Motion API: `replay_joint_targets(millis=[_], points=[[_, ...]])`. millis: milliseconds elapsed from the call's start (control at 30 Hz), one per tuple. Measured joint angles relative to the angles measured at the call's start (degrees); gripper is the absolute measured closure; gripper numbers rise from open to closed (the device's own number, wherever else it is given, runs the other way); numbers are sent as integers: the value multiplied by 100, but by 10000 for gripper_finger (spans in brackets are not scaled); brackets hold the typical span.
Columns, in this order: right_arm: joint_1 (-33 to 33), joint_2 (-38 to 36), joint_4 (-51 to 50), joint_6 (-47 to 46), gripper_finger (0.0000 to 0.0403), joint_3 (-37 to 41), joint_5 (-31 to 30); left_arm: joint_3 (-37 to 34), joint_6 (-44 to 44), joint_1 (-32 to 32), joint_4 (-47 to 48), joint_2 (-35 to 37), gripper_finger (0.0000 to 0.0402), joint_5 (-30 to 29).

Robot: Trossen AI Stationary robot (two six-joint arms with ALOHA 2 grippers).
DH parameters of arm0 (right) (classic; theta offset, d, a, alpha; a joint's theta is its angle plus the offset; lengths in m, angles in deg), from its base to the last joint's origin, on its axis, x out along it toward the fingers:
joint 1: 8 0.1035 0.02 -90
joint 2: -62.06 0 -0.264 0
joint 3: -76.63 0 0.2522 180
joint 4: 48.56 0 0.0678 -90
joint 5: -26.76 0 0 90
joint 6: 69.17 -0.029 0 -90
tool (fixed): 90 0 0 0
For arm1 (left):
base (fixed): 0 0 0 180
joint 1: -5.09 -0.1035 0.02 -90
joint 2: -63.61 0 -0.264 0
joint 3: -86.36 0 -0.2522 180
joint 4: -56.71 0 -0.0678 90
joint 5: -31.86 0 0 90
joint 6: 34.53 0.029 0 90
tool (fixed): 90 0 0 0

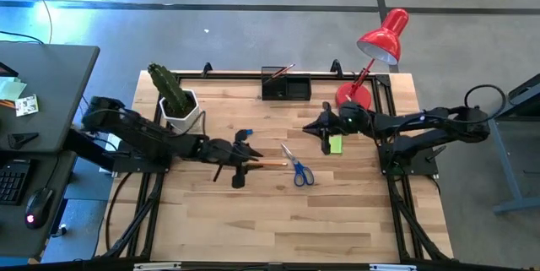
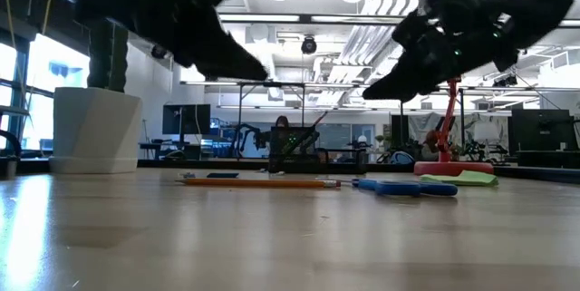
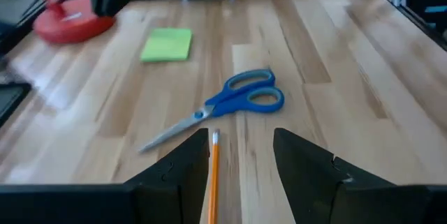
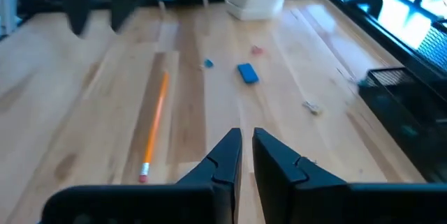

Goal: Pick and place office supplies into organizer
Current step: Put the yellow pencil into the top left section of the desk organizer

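Scissors [image 1: 297, 168] with blue handles lie flat on the wooden table [image 1: 278, 220] near its middle, with an orange pencil [image 1: 268, 164] just beside their blade tips. Over the pencil's far end hangs the left gripper [image 3: 241, 155], jaws apart and holding nothing. The right gripper [image 4: 244, 151] hovers over bare wood, its jaws nearly together and empty, close to the lime-green sticky-note pad [image 1: 336, 143]. A small blue block [image 4: 247, 73] rests on the table toward the cactus pot [image 1: 181, 111]. At the far edge sits the black organizer [image 1: 285, 88], beside the red desk lamp [image 1: 375, 56]
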Motion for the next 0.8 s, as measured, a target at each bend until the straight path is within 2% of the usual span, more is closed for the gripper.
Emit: replay_joint_targets(millis=[100, 333, 567, 800], points=[[80, 0, 406, 6, 373, 243, 17, 85, 8, -239, -56, -450, 252, 282], [252, 0, 592, 137, 380, 412, -27, 939, -33, -615, 1067, -1430, 252, 969], [382, 2, 575, 107, 379, 412, -31, 1863, 305, -602, 1896, -2133, 252, 1096], [602, 4, 482, 120, 378, 412, -246, 2211, 296, -674, 2334, -2515, 252, 1065]])
